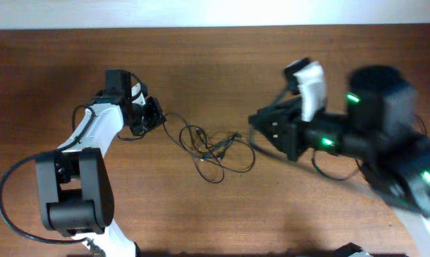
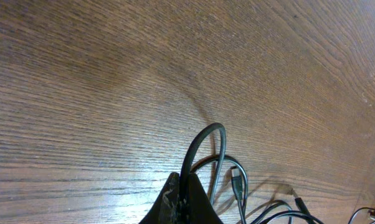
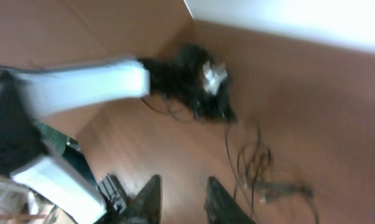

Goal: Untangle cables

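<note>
Tangle of thin black flexible cables (image 1: pixel 213 148) with small metallic plug tips is lying in loose loops mid-table between the two arms, its longer spread running left to right. One strand is leading from the knot to the left gripper (image 1: pixel 152 116), which is pinching it with jaws fully closed. In the left wrist view a loop of cable is arching up out of the closed tips. The right gripper (image 1: pixel 261 128) is moving high above the table and showing blurred, its fingers (image 3: pixel 151 199) standing a little apart with nothing between them. So the knot is lying to that gripper's left, nearer to the left one than to it. A pull along the left-right line is looking likeliest to open the loops. Brown wood-grain tabletop (image 1: pixel 201 64) is offering a smooth, flat surface, and a pale wall (image 3: pixel 299 18) is bordering its far edge.
</note>
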`<act>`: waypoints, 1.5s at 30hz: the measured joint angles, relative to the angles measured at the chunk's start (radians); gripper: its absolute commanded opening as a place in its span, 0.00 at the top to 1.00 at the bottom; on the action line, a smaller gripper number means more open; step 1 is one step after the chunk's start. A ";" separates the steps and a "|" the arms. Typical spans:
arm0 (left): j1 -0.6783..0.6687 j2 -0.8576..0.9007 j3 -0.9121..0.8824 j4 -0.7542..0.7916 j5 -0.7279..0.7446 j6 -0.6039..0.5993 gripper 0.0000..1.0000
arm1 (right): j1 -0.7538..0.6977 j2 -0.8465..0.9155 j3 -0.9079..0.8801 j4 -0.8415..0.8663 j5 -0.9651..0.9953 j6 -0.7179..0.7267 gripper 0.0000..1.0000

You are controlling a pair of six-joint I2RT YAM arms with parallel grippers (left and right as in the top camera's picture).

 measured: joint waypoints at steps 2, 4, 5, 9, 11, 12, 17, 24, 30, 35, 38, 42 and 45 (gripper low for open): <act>0.000 0.000 0.000 0.000 0.000 0.000 1.00 | 0.000 0.101 -0.001 -0.098 0.000 -0.001 0.59; 0.000 0.000 0.000 0.000 0.000 -0.003 1.00 | 0.000 0.211 -0.001 -0.149 -0.027 0.001 0.58; 0.000 0.000 0.000 0.000 0.000 -0.003 1.00 | 0.000 0.252 -0.001 -0.161 -0.047 0.003 0.58; 0.000 0.000 0.000 0.000 0.000 -0.003 1.00 | 0.006 0.509 0.000 -0.220 -0.110 0.003 0.58; 0.000 0.000 0.000 0.000 0.000 -0.003 1.00 | 0.022 0.605 0.000 -0.220 -0.117 0.003 0.59; 0.000 0.000 0.000 0.000 0.000 -0.003 1.00 | 0.044 0.676 -0.001 -0.220 -0.117 0.003 0.59; 0.000 0.000 0.000 0.000 0.000 -0.003 0.99 | 0.113 0.807 -0.002 -0.208 -0.101 0.003 0.60; 0.000 0.000 0.000 0.000 0.000 -0.004 0.98 | 0.134 0.825 -0.002 -0.098 0.029 0.040 0.65; 0.000 0.000 0.000 0.000 0.000 -0.004 0.98 | 0.143 0.825 -0.004 -0.096 0.105 0.074 0.65; 0.000 0.000 0.000 0.000 0.000 -0.004 0.98 | 0.191 0.825 -0.004 -0.092 0.109 0.074 0.66; 0.000 0.000 0.000 0.000 0.000 -0.004 0.98 | 0.196 0.825 -0.005 -0.077 0.124 0.083 0.66; 0.000 0.000 0.000 0.000 0.000 -0.004 0.98 | 0.196 0.825 -0.011 -0.062 0.171 0.137 0.66; 0.000 0.000 0.000 0.000 0.000 -0.004 0.98 | 0.196 0.825 -0.037 -0.039 0.182 0.152 0.66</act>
